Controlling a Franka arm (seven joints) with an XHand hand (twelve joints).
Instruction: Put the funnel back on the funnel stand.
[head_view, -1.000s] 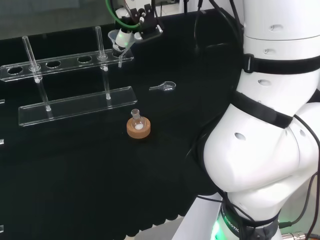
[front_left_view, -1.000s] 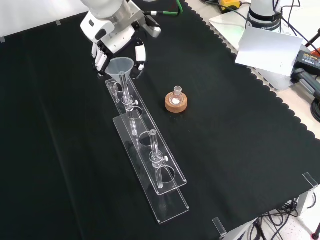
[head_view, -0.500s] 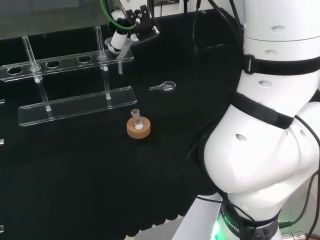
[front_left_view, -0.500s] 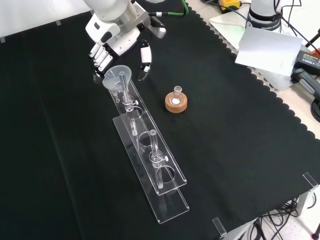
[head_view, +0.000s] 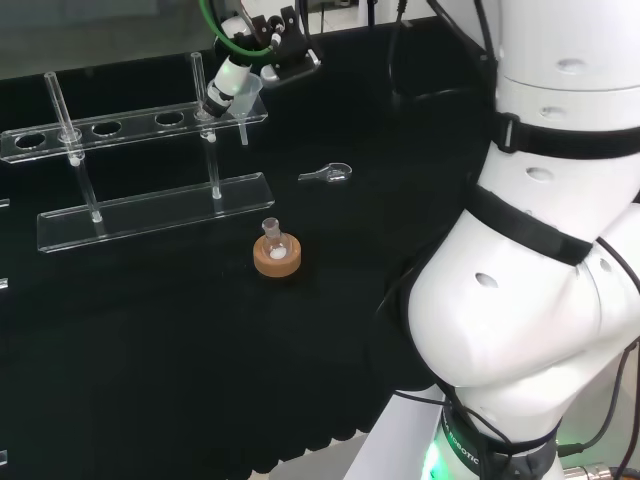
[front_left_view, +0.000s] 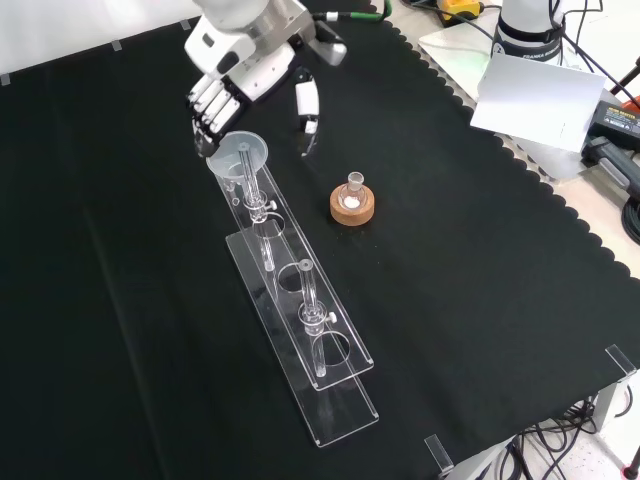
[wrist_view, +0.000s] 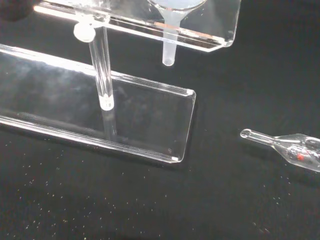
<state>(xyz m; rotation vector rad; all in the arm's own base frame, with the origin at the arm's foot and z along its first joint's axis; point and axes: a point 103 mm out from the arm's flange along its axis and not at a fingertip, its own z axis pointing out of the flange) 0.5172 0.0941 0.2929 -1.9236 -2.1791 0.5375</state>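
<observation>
The clear funnel (front_left_view: 238, 158) sits in the end hole of the clear funnel stand (front_left_view: 341, 417), and its stem (wrist_view: 170, 47) hangs down through the upper shelf. In the head view the funnel (head_view: 243, 103) is at the right end of the stand (head_view: 135, 131). My hand (front_left_view: 250, 62) hovers just beyond the funnel, open. The fingers (front_left_view: 205, 108) and the thumb (front_left_view: 306, 108) are spread to either side of the funnel, apart from it. In the head view the hand (head_view: 230, 76) is right above the funnel.
A small flask on a cork ring (front_left_view: 352, 205) stands on the cloth to the right of the stand in the front view. A small glass scoop (head_view: 328, 174) lies near the stand's end. A white sheet (front_left_view: 535, 95) lies off the cloth at the top right.
The hand has let go of the funnel and drawn back from it. The funnel has settled lower into the stand's end hole.
</observation>
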